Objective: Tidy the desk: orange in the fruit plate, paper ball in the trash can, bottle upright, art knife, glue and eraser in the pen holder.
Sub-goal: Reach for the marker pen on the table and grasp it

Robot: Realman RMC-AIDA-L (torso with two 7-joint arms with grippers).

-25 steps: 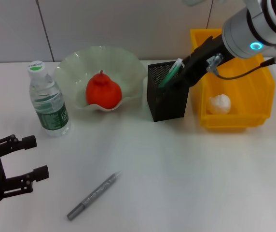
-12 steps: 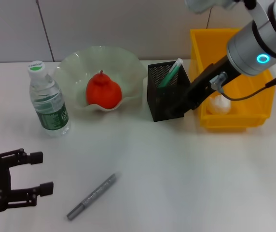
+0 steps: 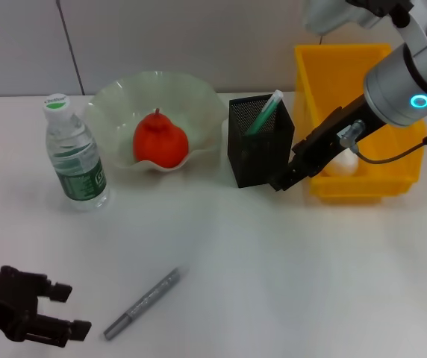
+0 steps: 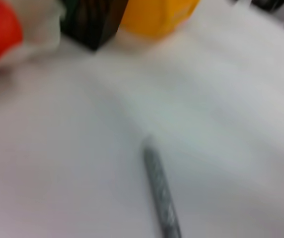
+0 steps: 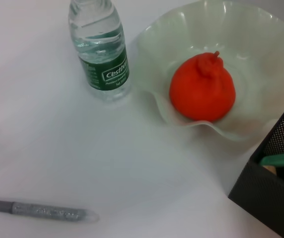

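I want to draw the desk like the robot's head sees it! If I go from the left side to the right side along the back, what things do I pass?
bottle → fruit plate holding the orange → pen holder → trash can

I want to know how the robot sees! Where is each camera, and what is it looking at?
Head view: high up, looking down at the table; shows both arms, left pincer near the grey pen, right pincer by the pen holder.
Left wrist view: low over the table, facing the pen; no robot parts.
Right wrist view: looks at the bottle, orange and pen; no robot parts.
All views share the pen.
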